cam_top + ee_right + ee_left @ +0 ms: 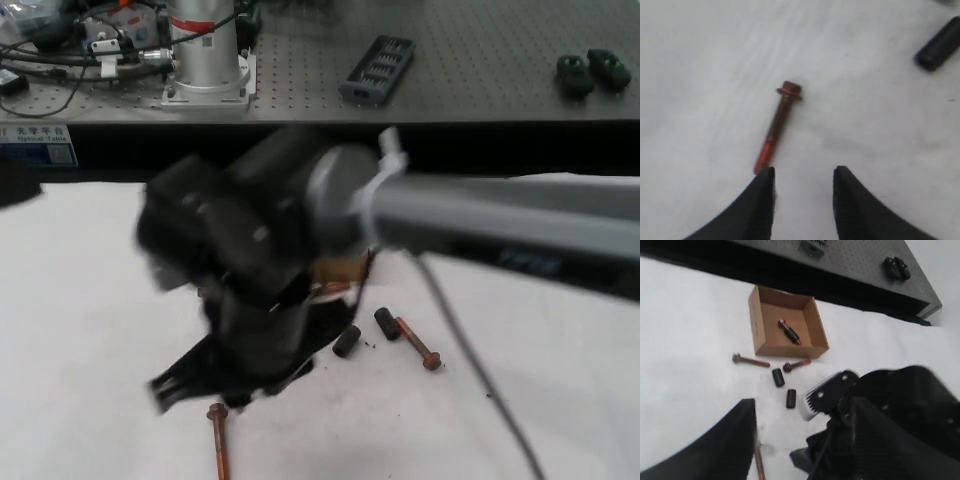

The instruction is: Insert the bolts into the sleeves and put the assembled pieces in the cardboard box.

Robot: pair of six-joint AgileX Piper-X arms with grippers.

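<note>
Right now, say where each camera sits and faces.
High view: behind the arms, facing forward and down over white cloth; grey right arm crosses.
Left wrist view: on that wrist, facing the open brown cardboard box; part of left gripper.
Right wrist view: on that wrist, facing down at a copper hex-head bolt; open right gripper.
Shared: high and right wrist views show that bolt.

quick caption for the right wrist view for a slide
Right gripper open over a white cloth, a copper bolt lying by one fingertip, a black sleeve farther off.
</note>
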